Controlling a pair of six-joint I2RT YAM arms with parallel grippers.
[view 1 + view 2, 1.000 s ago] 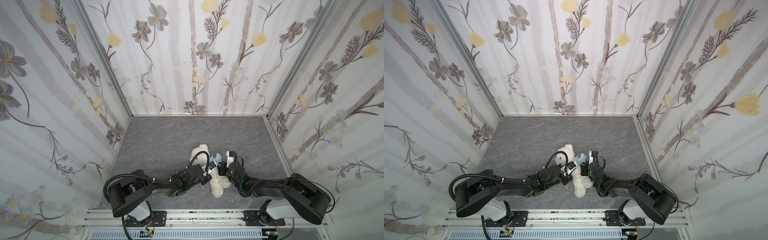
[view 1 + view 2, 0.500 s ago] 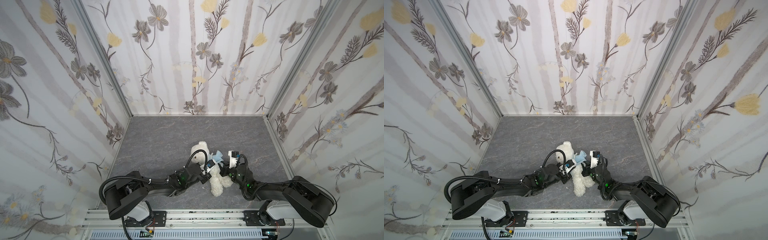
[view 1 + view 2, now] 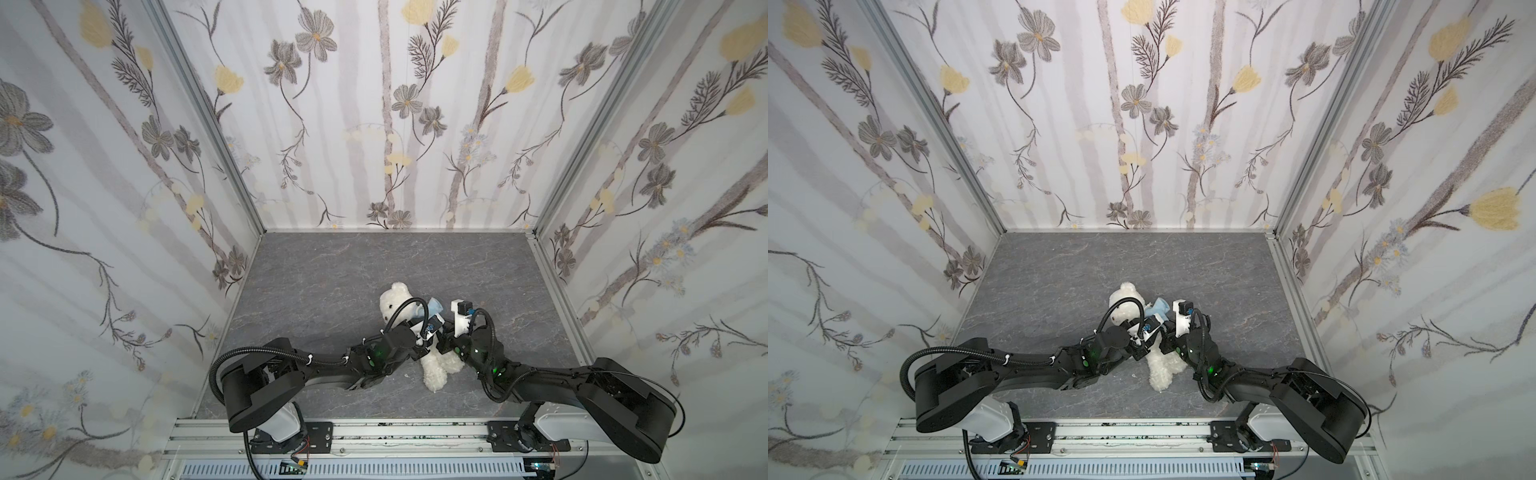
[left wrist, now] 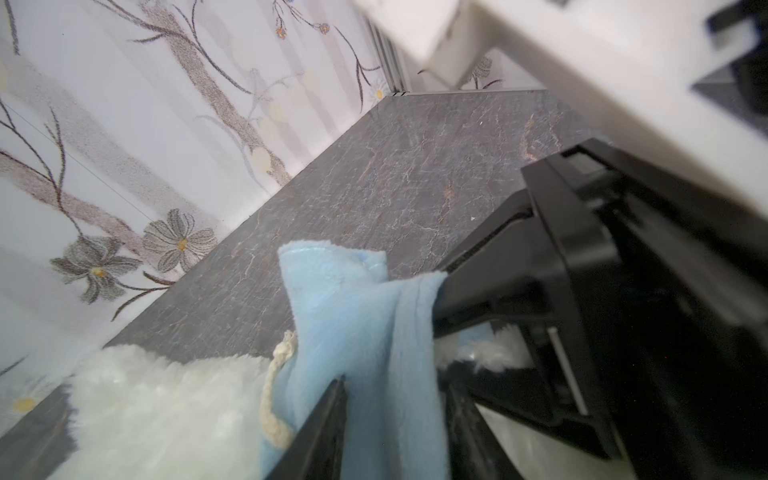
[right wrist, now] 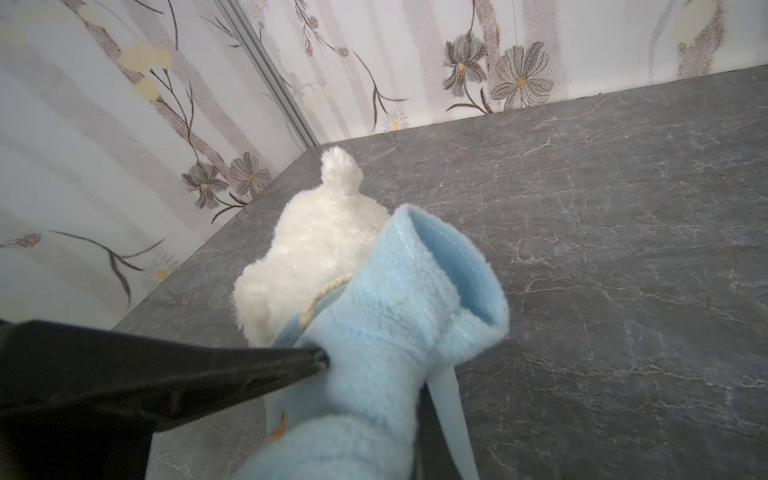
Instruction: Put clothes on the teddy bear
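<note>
The white teddy bear (image 3: 395, 301) (image 3: 1125, 299) lies on the grey floor, head toward the back wall and legs (image 3: 436, 370) toward the rail. The light-blue hoodie (image 3: 434, 308) (image 5: 399, 291) is bunched at its neck and chest, with a cream drawstring (image 4: 274, 395) hanging out. My left gripper (image 3: 424, 334) (image 4: 390, 428) is over the chest; its fingers (image 4: 320, 432) stand apart with hoodie fabric (image 4: 353, 316) lying between them. My right gripper (image 3: 445, 334) (image 4: 441, 291) comes in from the bear's other side and is shut on an edge of the hoodie. One of its fingertips shows on top of the fabric in the right wrist view.
Flowered walls (image 3: 124, 208) enclose the grey floor (image 3: 332, 270) on three sides, and an aluminium rail (image 3: 374, 432) runs along the front. Both arms lie low across the front of the floor and meet at the bear.
The left gripper's jaws, shut a second ago, have come apart around the hoodie. The right gripper has closed on the fabric. The bear has barely shifted.
</note>
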